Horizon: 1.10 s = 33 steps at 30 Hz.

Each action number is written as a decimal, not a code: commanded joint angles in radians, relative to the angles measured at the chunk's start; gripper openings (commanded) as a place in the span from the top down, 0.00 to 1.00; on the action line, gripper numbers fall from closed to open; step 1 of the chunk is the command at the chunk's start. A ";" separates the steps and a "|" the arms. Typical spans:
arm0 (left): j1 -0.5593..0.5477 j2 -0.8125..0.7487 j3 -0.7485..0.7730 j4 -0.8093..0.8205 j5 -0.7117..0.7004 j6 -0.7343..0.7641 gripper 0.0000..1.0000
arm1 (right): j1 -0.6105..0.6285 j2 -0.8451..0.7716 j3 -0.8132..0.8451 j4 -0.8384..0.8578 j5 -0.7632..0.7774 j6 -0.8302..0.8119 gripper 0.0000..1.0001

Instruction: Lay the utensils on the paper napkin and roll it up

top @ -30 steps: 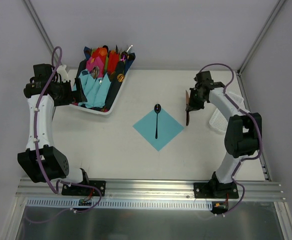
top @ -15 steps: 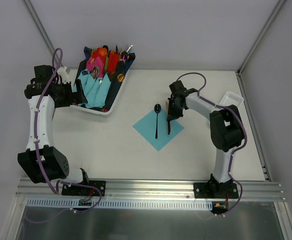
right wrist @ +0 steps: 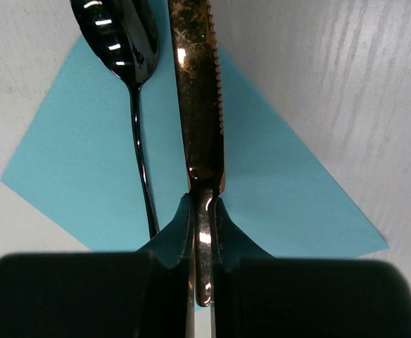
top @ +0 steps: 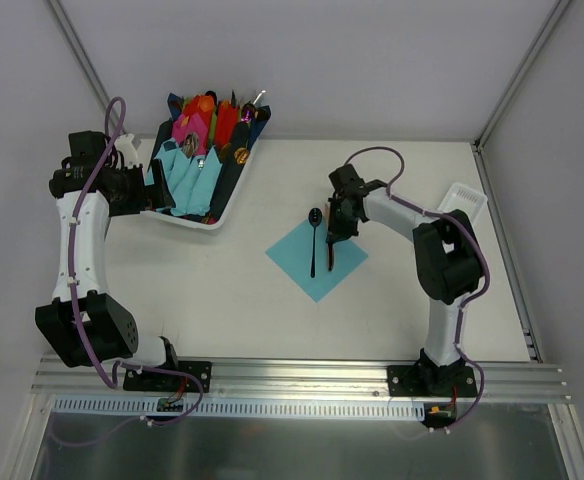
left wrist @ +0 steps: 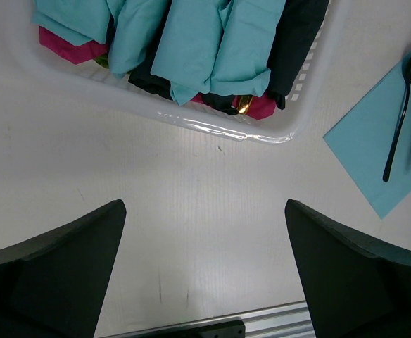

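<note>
Right gripper [right wrist: 203,211] is the one I'm working. Its jaws are pinched tight on the knife [right wrist: 197,105], about where blade meets handle, with nothing else between them. My left gripper [left wrist: 204,211] stands wide open and empty at the far left, just beside the tray [top: 208,222] of napkin rolls [left wrist: 219,42]. That is well apart from the job, so the right one is plainly the nearer. Out in the middle of the table [top: 222,290] the napkin [top: 305,262] lies flat as a diamond, one corner pointing far and one near. Over its right half is the knife, long axis running far to near, serrated blade toward the far corner and handle back toward me under the gripper. I can't tell from either view whether it is resting on the paper or just above it. Just left of it, close but apart, lies the spoon [right wrist: 141,141], parallel, bowl at the far corner and slim stem trailing near along the diamond's middle line. That parallel lie is what the next move hangs on, as I judge it. The gripper is straight above the knife and needs only to go down, if at all, and let go without twisting. That would put both pieces side by side along the corner-to-corner line for the roll.
</note>
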<state>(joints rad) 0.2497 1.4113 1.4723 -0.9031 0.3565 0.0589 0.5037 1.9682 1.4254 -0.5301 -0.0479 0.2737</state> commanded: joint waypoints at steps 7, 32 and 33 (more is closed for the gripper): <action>-0.001 -0.035 -0.010 0.001 0.007 -0.021 0.01 | 0.035 0.015 0.023 0.018 0.005 0.019 1.00; -0.001 -0.044 -0.033 0.012 0.007 -0.019 0.01 | 0.075 0.003 -0.019 0.021 0.029 0.091 1.00; -0.001 -0.044 -0.033 0.012 0.010 -0.019 0.01 | 0.075 0.003 -0.020 0.019 0.029 0.091 1.00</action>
<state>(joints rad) 0.2497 1.4044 1.4425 -0.8989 0.3565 0.0586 0.5667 1.9915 1.4048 -0.5140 -0.0345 0.3389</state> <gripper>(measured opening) 0.987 0.049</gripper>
